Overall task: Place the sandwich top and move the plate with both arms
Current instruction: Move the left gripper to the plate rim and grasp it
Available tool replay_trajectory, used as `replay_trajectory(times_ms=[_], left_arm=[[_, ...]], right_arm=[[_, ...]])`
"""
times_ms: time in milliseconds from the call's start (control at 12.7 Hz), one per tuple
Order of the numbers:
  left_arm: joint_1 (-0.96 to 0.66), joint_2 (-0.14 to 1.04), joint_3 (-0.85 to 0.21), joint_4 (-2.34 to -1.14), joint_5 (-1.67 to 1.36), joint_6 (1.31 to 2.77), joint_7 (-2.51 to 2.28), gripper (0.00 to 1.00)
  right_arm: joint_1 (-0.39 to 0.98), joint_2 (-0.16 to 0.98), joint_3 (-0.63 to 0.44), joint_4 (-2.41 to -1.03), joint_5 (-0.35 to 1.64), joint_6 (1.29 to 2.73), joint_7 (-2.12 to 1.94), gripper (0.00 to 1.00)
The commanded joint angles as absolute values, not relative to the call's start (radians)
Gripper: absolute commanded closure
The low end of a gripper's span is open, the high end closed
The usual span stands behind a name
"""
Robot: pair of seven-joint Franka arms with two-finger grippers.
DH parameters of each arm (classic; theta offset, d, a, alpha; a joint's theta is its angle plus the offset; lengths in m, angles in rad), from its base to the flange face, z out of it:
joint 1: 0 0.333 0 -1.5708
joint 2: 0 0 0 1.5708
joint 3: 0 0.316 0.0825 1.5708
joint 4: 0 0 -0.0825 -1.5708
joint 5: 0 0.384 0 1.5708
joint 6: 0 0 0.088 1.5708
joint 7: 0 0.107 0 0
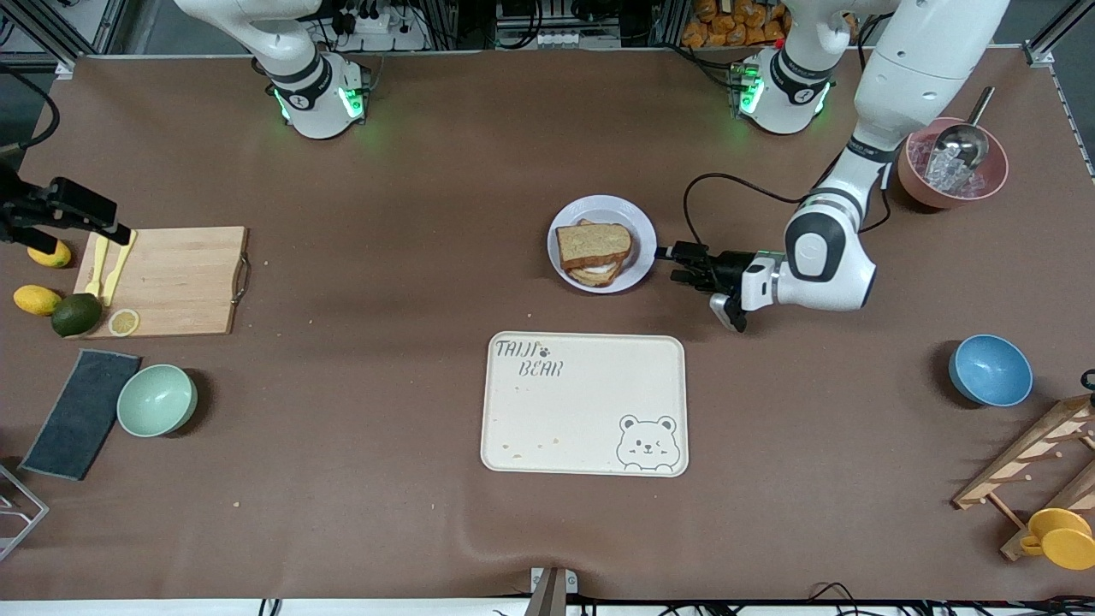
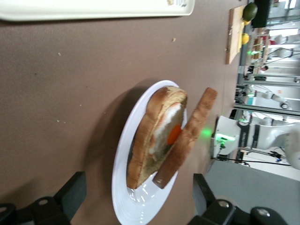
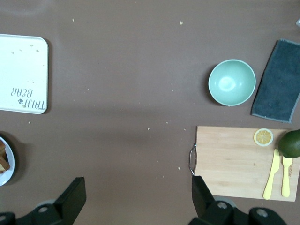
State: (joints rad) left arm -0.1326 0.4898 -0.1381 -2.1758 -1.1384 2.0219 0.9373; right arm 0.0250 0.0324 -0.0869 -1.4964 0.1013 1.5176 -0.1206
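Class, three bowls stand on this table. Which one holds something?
The pink bowl at the left arm's end, holding ice and a metal scoop. The blue bowl and the green bowl hold nothing.

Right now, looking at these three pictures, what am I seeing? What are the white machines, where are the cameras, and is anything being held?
They are two robot arms bolted to a brown table, each ending in a two-finger gripper. One picture looks down from a high camera facing them; the other two come from cameras on each arm's wrist.

The left gripper sits low beside the plate, fingers open, holding nothing. On the plate the sandwich top leans on an egg toast. The right gripper is open too, empty, up over bare table by the cutting board; that arm is moving.

Nearer the front camera than the plate lies a bear tray. Also there: a green bowl, a blue bowl, a cloth, lemons and a pink bowl with a scoop.
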Motion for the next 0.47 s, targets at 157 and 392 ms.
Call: replay_trajectory(times_ms=[157, 392], left_arm=[[-0.184, 0.492, -0.135, -2.210, -1.210, 2.077, 0.977, 0.00], [-0.201, 0.491, -0.135, -2.224, -1.226, 2.092, 0.979, 0.00]], right_arm=[[0.005, -0.049, -0.057, -1.617, 0.072, 1.578, -0.101, 0.00], [0.005, -0.038, -0.057, -1.609, 0.064, 1.586, -0.101, 0.00]])
